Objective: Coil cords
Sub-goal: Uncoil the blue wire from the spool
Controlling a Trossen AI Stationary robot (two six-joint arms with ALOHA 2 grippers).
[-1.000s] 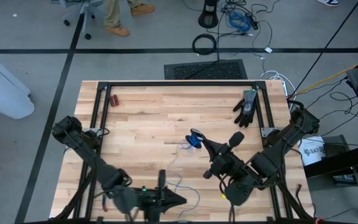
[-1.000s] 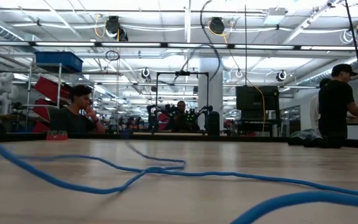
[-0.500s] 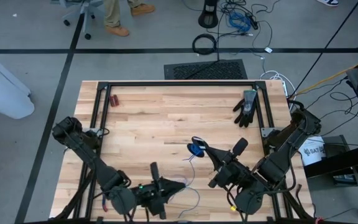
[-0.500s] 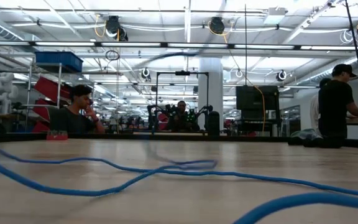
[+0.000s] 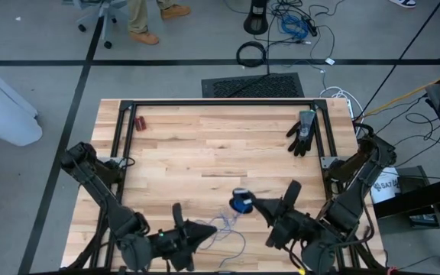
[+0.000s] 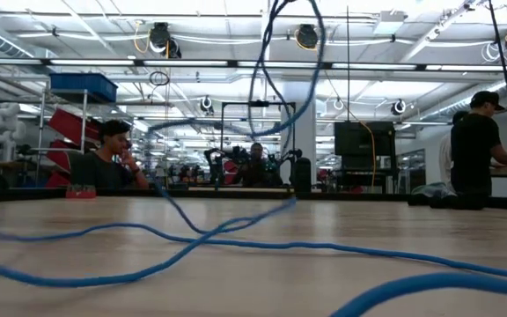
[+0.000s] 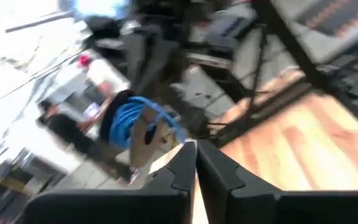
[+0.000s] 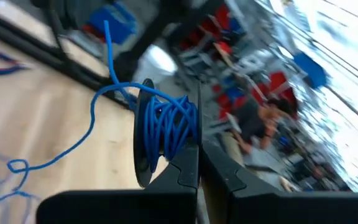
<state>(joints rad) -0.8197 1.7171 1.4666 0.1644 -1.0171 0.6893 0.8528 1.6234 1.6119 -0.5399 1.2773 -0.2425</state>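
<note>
The blue cord is partly wound into a small coil (image 5: 241, 202) that hangs above the table's near middle. My right gripper (image 5: 253, 205) is shut on it, and in the right wrist view the coil (image 8: 166, 127) sits just past my fingertips (image 8: 199, 158). The rest of the cord (image 5: 234, 235) lies in loose loops on the wood, and one strand (image 6: 275, 62) climbs from the table up out of the low view. My left gripper (image 5: 211, 227) points toward the coil from the left. Its fingers (image 7: 196, 158) stand almost together with nothing visible between them. My right gripper pinches the rim of the coil's black spool (image 8: 182, 144) between its two fingertips, coming roughly level from the table's near right. The coil is lifted clear of the table. A slack strand (image 8: 89, 134) runs from it down to the loose loops on the wood.
A black glove (image 5: 302, 131) lies at the far right and a small dark red block (image 5: 140, 122) at the far left of the table. A black frame rail (image 5: 220, 103) borders the far and side edges. People sit and stand in the room beyond the table.
My right gripper has carried the coil toward the table's near edge and rolled as it went. My left gripper has moved slightly toward the far left and turned. The loose cord, which lay flat before, now has a strand drawn up off the table.
</note>
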